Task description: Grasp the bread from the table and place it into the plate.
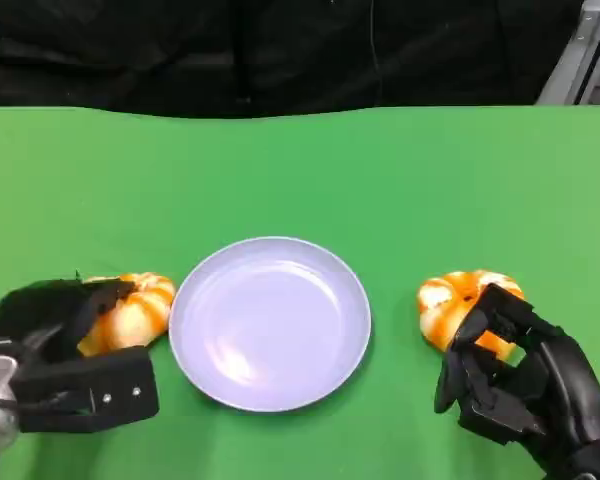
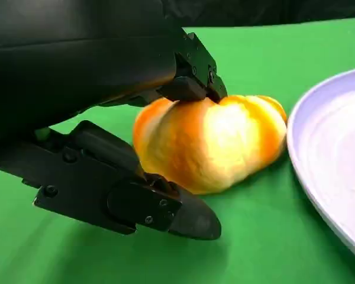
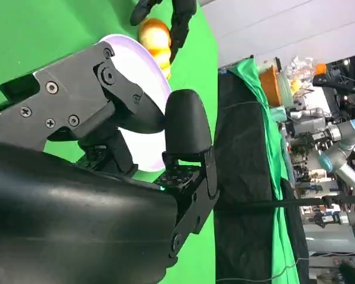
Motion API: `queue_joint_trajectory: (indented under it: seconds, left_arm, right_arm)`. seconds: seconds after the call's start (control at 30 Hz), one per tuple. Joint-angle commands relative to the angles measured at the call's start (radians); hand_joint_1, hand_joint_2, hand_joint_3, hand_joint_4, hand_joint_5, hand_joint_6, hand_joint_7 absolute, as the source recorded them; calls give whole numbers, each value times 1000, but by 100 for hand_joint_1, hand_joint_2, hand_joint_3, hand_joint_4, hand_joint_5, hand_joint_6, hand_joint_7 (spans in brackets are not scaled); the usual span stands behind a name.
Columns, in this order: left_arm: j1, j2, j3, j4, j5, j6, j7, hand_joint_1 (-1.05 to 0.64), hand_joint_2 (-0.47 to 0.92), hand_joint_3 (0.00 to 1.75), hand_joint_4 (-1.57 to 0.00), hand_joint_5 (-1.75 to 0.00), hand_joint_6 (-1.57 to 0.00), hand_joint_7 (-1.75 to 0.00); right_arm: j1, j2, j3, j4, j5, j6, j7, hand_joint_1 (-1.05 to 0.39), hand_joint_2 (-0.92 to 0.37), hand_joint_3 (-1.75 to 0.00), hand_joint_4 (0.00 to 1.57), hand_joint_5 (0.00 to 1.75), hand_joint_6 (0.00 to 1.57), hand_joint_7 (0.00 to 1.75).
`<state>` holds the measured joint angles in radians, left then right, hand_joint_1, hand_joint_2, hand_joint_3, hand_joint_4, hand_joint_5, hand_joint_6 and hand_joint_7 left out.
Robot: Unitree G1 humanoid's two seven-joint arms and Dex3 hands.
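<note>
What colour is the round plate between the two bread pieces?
Pale lavender-blue, plain and glossy; the round plate shows best in the head view.

The table (image 1: 400, 180) is covered in plain bright green; the plate (image 1: 270, 322) at its middle is pale lavender with soft white glare; the left bread roll (image 1: 140, 310) is orange with pale yellow bands, and the right bread roll (image 1: 458, 300) is orange with cream-white patches; the left hand (image 1: 65, 355) and right hand (image 1: 515, 385) are black; the far backdrop (image 1: 280, 50) is black.
</note>
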<state>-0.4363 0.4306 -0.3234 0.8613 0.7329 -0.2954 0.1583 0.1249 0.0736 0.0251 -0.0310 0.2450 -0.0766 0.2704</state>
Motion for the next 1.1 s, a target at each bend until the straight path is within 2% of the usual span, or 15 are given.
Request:
queue_joint_trajectory:
  seconds: [0.03,0.07,0.13,0.17,0.2,0.23,0.27,0.3,0.37,0.43,0.53,0.67,0.97,1.0,1.1]
  left_arm:
    - [-15,0,-31,54,-7,-13,36,-56,92,11,-37,-6,-49,-2]
    - [-19,0,-38,61,-6,-12,41,-40,92,19,-52,-8,-57,-4]
    - [-24,1,-49,70,-9,-11,46,-31,92,24,-60,-8,-62,-4]
    - [-20,-5,-38,80,-26,-22,72,-25,92,24,-70,-14,-70,-7]
    - [-17,-9,-31,85,-39,-25,94,-15,92,25,-88,-28,-89,-9]
    - [-15,-12,-27,89,-48,-28,109,-8,92,27,-87,-79,-108,-10]
    - [-12,-12,-23,89,-58,-31,118,-6,92,29,-82,-109,-117,-11]
    - [-7,-8,-23,79,-62,-28,127,-4,92,30,-76,-139,-120,-22]
    - [0,-1,-19,69,-77,-34,142,-2,92,27,-69,-167,-70,-133]
    - [2,4,-11,68,-94,-45,149,0,92,25,-64,-173,-50,-166]
    - [6,19,22,53,-141,-61,135,0,92,28,-63,-174,-45,-174]
    - [10,36,54,3,-169,-40,126,-2,92,35,-64,-175,-46,-175]
    - [29,59,88,-97,-199,-42,101,2,91,31,-62,-175,-43,-175]
    - [35,64,96,-144,-204,-36,85,0,92,32,-64,-175,-52,-166]
    - [61,61,101,-261,-212,-23,28,-1,92,33,-65,-175,-59,-159]
  right_arm:
    - [-1,-9,0,-16,0,5,-5,-10,-60,-116,84,175,61,173]
    - [-1,-9,-1,-16,1,5,-5,-9,-60,-116,84,175,61,173]
    - [-2,-10,-1,-14,2,3,-3,-9,-60,-116,83,175,61,173]
    - [-2,-8,-1,-15,3,5,-4,-9,-60,-116,83,175,61,173]
    - [-2,-8,-1,-13,2,3,-4,-9,-60,-116,83,175,61,173]
    - [-3,-8,-1,-12,2,1,-4,-9,-60,-116,83,175,61,173]
    - [-3,-7,-2,-10,2,-2,-3,-9,-60,-116,83,175,61,173]
    - [-4,-8,-3,-7,2,-5,-2,-9,-60,-116,83,175,61,173]
    - [-4,-9,-4,-6,2,-4,-1,-9,-60,-115,83,175,61,173]
    - [-3,-10,-4,-9,3,1,-2,-10,-60,-115,82,175,61,172]
    - [-4,-8,-4,-3,3,-8,0,-10,-60,-115,82,175,61,172]
    - [-2,-10,-6,-8,6,1,-1,-11,-60,-114,83,175,61,173]
    - [-3,-10,-7,-2,3,-11,2,-11,-60,-114,84,175,62,173]
    - [-4,-11,-6,-2,1,-9,1,-10,-60,-114,84,175,62,173]
    - [-4,-12,-6,1,1,-13,3,-10,-61,-114,84,175,62,173]
